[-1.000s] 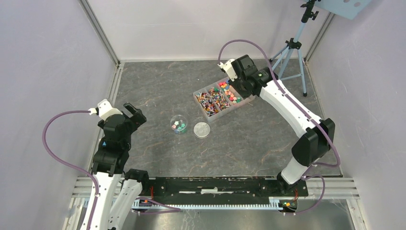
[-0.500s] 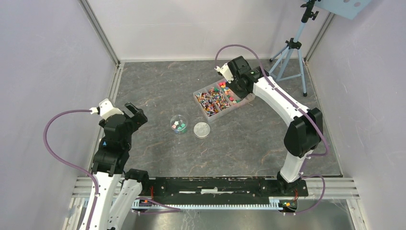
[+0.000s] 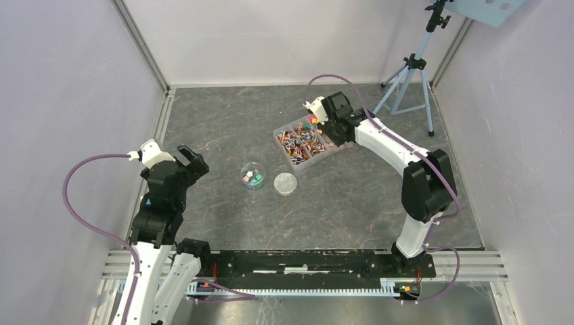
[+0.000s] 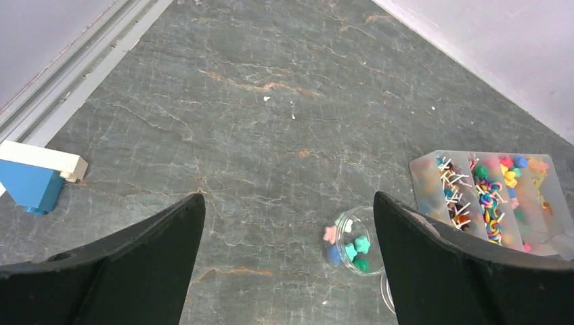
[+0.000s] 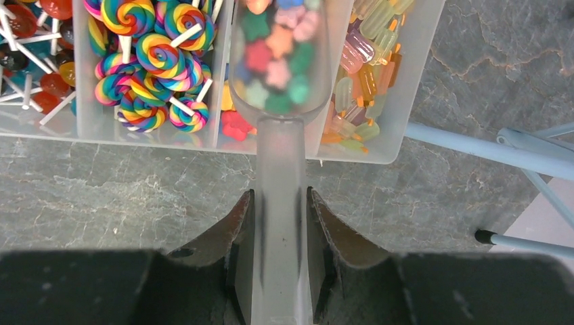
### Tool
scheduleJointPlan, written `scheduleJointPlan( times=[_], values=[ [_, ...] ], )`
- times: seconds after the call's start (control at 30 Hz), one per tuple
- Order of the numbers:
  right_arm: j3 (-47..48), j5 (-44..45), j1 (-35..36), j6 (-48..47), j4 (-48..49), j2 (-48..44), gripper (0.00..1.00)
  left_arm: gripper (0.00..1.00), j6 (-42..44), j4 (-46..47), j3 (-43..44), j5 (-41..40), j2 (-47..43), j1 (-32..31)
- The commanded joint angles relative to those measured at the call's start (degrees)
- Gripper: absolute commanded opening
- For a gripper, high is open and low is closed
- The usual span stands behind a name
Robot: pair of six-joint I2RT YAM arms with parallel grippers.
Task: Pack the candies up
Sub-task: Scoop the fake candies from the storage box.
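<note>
While our right gripper [image 5: 279, 198] pinches the scoop [image 5: 277, 152], seemingly loaded with candies [image 5: 258, 55], we see the jar [image 3: 254, 164] holding only a few, so most packing remains.

On the surface [image 3: 223, 128], a divided tray [image 4: 425, 183] lies far and a little right of the middle. A jar [image 4: 373, 227] stands nearer and to its left, with a lid [image 3: 285, 183] just beside the jar, at its right. Candies [image 4: 352, 249] lie in the jar and in the tray's compartments. A scoop [image 5: 279, 156] (some candies are in it too) reaches over the tray, its handle in the right hand [image 5: 279, 203]. A tripod [image 3: 411, 68] stands far right, behind the tray. The left hand [image 4: 288, 196] is at the left, well apart from the jar.
</note>
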Motion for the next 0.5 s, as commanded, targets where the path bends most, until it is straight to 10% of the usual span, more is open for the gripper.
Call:
scheduleJointPlan(
  times=[0.0, 0.47],
  values=[
    [-4.8, -0.2, -0.3, 0.4, 7.2, -1.5, 0.00, 1.00, 2.3, 1.9, 0.4, 0.1, 0.1, -0.2],
    [-21.4, -4.1, -2.2, 2.6, 25.4, -7.9, 0.00, 1.00, 2.1, 1.6, 0.6, 0.8, 0.5, -0.2]
  ],
)
